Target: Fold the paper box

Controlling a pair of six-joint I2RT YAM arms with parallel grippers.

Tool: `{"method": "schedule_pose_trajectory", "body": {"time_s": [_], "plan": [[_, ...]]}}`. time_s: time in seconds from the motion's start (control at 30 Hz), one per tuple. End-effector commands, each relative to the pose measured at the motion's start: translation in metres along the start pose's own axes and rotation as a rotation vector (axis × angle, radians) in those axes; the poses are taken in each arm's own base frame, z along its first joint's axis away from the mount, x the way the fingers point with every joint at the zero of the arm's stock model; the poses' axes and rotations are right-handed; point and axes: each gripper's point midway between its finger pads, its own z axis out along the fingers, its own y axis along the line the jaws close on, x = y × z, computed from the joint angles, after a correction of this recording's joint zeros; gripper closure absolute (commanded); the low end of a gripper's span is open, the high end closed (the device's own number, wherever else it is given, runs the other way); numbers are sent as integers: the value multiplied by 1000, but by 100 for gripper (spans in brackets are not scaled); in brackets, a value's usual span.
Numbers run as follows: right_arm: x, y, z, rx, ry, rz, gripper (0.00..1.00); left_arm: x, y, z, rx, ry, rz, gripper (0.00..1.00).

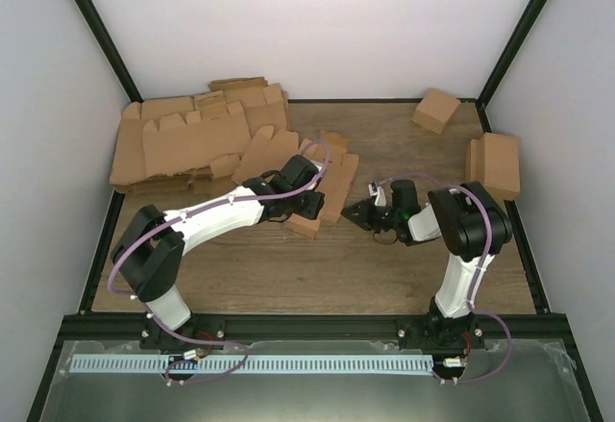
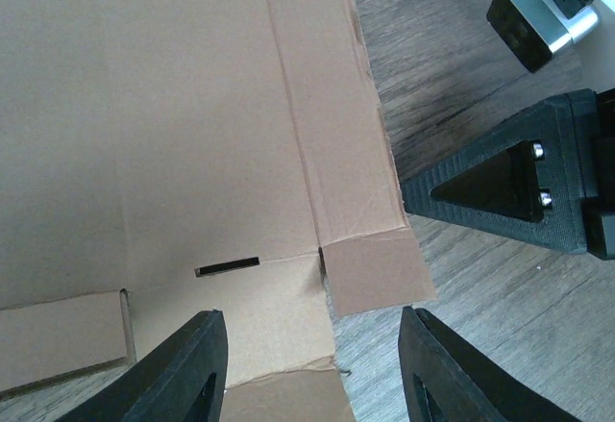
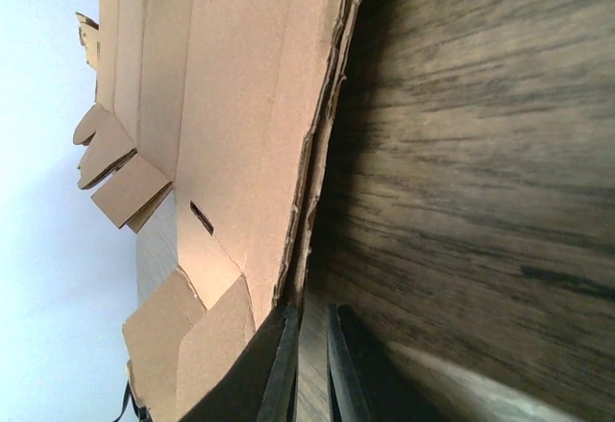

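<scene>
Top view, sheet: the paper box (image 1: 336,186) lies open on the tabletop (image 1: 288,268), partly under the left claw (image 1: 303,196) and just ahead of the right claw (image 1: 357,213).
Top view, other cardboard: a pile of flat blanks (image 1: 192,138) sits well beyond the left claw. A small cube-like box (image 1: 435,110) and a folded box (image 1: 497,164) sit well off behind the right claw.
Left wrist, claw: released. Its fingers stand apart above the sheet's near corner and grip nothing.
Left wrist, sheet: the creases, a slot (image 2: 227,266) and a corner tab (image 2: 375,273) all lie flat just ahead of the fingers. No wall is raised here.
Left wrist, partner: the right claw's tip is just beside the sheet's long edge. Whether they touch I cannot tell.
Right wrist, claw: clenched to a thin slit, with nothing seen between the fingers.
Right wrist, sheet: the sheet's edge ends right beside the left finger (image 3: 279,355) and looks slightly lifted off the tabletop. Its end tabs (image 3: 115,167) lie far ahead.
Progress: early, by my judgement. The blank is pulled out and positioned.
Left to do: every wall, tab and closure has yet to be folded.
</scene>
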Motion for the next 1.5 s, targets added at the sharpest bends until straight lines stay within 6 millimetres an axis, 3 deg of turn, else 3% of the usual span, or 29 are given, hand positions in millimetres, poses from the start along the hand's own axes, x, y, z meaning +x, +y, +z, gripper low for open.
{"method": "schedule_pose_trajectory", "body": {"time_s": [0.0, 0.37, 0.9, 1.13, 1.23, 1.47], "plan": [[-5, -6, 4, 9, 0, 16, 90, -5, -3, 1, 11, -1, 7, 49], [-8, 4, 8, -48, 16, 28, 90, 1, -6, 5, 29, 20, 14, 49], [-11, 8, 21, -59, 51, 17, 78, 9, -5, 9, 25, 45, 22, 49], [-8, 6, 27, -56, 65, 11, 86, 13, -9, 15, 47, 74, 31, 49], [-10, 12, 24, -60, 48, -6, 98, 9, -9, 19, 35, 85, 30, 49], [-14, 30, 15, -43, 17, -96, 99, -6, -15, 23, 31, 90, 47, 49]]}}
